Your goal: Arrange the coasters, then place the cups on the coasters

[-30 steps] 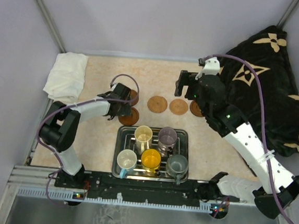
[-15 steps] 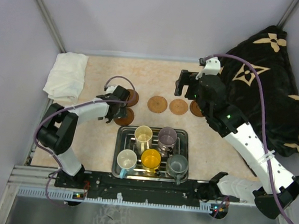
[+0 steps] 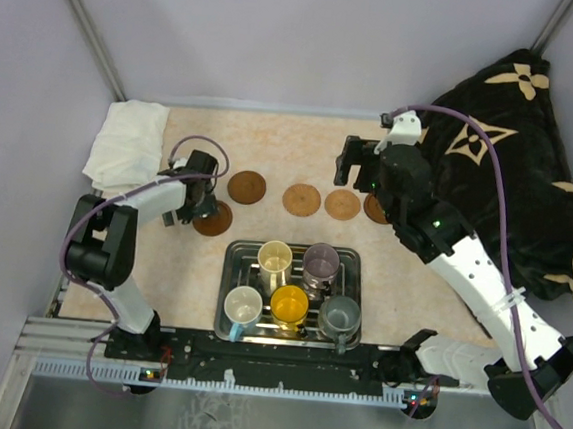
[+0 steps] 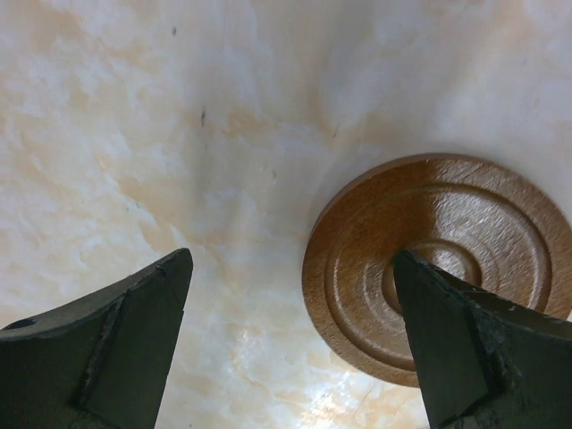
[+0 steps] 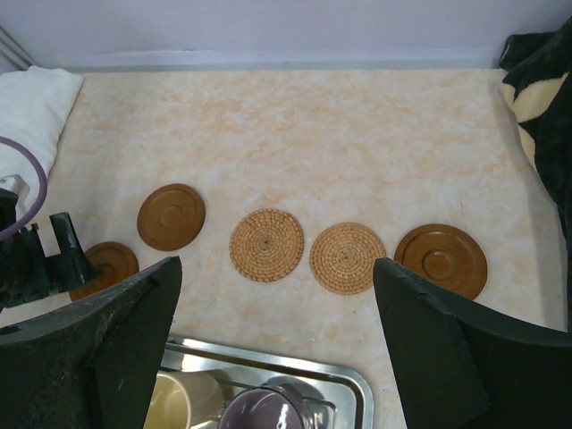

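Five coasters lie on the table. Left to right in the right wrist view they are a dark one [image 5: 105,265], a dark one [image 5: 171,216], two woven tan ones [image 5: 266,244] [image 5: 348,257], and a dark one [image 5: 441,259]. My left gripper [image 3: 189,206] is open and low over the leftmost coaster [image 4: 438,268]. One finger [image 4: 465,349] covers that coaster's centre and the other is over bare table. My right gripper [image 3: 349,160] hangs open and empty above the row. The cream [image 3: 275,259], purple [image 3: 320,263], blue [image 3: 242,306], yellow [image 3: 290,303] and grey [image 3: 340,315] cups stand in the tray.
The steel tray [image 3: 294,247] sits near the front edge between the arm bases. A white cloth [image 3: 127,145] lies at the back left. A black patterned cloth [image 3: 513,144] covers the back right, and the rightmost coaster [image 3: 375,210] lies close to it.
My left gripper has moved left, and the dark coaster under it has slid left with it. This uncovered the second dark coaster behind. The right arm has barely moved.
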